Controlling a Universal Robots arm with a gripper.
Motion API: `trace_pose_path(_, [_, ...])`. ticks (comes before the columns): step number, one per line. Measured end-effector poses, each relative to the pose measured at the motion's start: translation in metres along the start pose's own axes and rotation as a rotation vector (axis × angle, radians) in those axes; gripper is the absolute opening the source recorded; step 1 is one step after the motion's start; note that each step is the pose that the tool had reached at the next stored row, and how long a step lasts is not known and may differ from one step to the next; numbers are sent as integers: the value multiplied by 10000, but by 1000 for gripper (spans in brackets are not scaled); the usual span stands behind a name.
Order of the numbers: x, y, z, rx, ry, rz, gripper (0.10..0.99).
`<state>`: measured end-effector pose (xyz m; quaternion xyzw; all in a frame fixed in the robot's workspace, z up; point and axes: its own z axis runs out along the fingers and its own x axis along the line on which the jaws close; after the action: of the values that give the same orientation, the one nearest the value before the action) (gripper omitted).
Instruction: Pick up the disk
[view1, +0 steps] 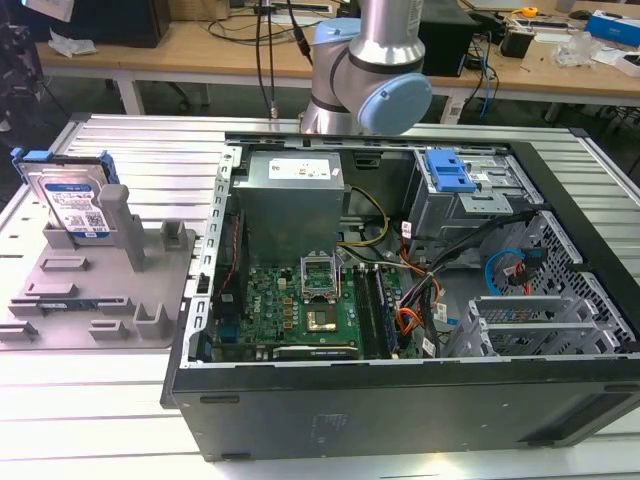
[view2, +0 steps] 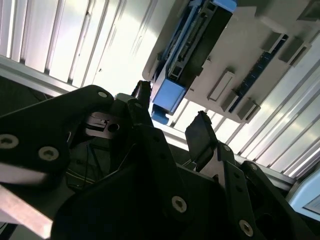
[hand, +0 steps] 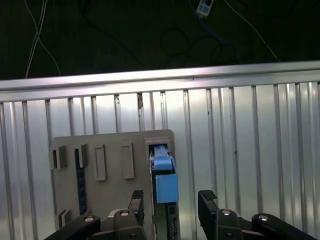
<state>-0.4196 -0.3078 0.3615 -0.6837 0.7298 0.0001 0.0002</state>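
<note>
The disk (view1: 72, 200) is a silver drive with a blue-and-white label and blue side rails. It stands on edge in a slot of the grey fixture (view1: 100, 290) at the exterior view's left. In both wrist views I look down on its thin edge and blue rail (hand: 165, 184) (view2: 169, 94). My gripper (hand: 171, 201) (view2: 172, 112) is open above it. Its two black fingers (hand: 136, 200) stand on either side of the disk's line and are well clear of the disk. Nothing is held.
An open computer case (view1: 560, 380) with motherboard, cables and a blue drive-bay latch (view1: 447, 170) takes up the middle and the exterior view's right of the ribbed metal table (view1: 90, 420). The arm's base (view1: 375, 60) rises behind it. The fixture (hand: 100, 170) has several upright posts.
</note>
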Motion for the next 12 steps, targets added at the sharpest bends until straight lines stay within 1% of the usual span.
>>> trace_pose_path(6, [0,0,4,2,11,-1,557])
trace_pose_path(12, [0,1,47,1,17,-1,557])
